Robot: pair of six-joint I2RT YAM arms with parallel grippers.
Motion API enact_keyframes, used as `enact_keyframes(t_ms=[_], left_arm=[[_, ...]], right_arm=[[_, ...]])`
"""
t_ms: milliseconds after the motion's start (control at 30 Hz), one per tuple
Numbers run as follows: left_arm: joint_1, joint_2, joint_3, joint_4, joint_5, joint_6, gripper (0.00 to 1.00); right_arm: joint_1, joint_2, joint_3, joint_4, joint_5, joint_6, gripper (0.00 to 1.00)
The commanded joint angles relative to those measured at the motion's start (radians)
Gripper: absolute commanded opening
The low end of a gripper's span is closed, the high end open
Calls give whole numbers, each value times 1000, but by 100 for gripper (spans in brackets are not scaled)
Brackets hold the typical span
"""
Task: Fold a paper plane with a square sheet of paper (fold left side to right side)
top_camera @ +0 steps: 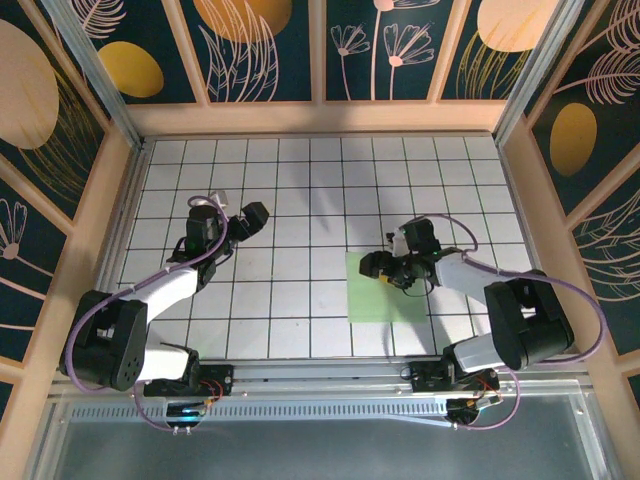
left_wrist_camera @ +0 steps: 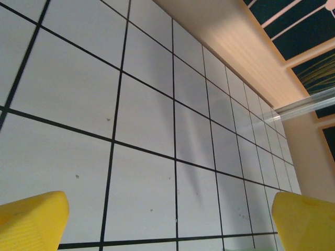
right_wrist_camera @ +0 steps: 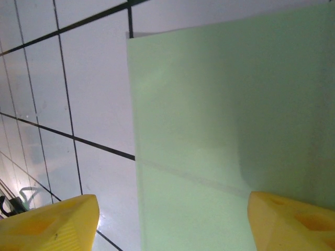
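Item one, the square sheet of paper (top_camera: 375,305): pale green. We find it flat on the worktop (top_camera: 300,170), right of centre and closer to the near edge than the far. A faint grout line shows through it in the right wrist view.

Item two, the right gripper (top_camera: 383,270): low over the sheet, straddling one of its edges. Jaws well apart, holding nothing. One yellow finger (right_wrist_camera: 285,222) is above the paper, the other above bare tile just beside it.

Item three, the left gripper (top_camera: 256,214): over the worktop's left half, well apart from the sheet. Jaws wide, empty.
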Motion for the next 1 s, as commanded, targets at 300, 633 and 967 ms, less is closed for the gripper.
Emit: enact_keyframes(t_ms=[300, 633, 967], left_arm=[[-3, -79, 45, -89, -102, 70, 99], [-3, -77, 50, -101, -95, 80, 99], [-4, -41, 56, -96, -16, 94, 87]], right_arm=[[66, 212, 149, 179, 47, 153, 71], [144, 502, 411, 298, 80, 234, 69], [177, 670, 652, 230, 90, 161, 69]])
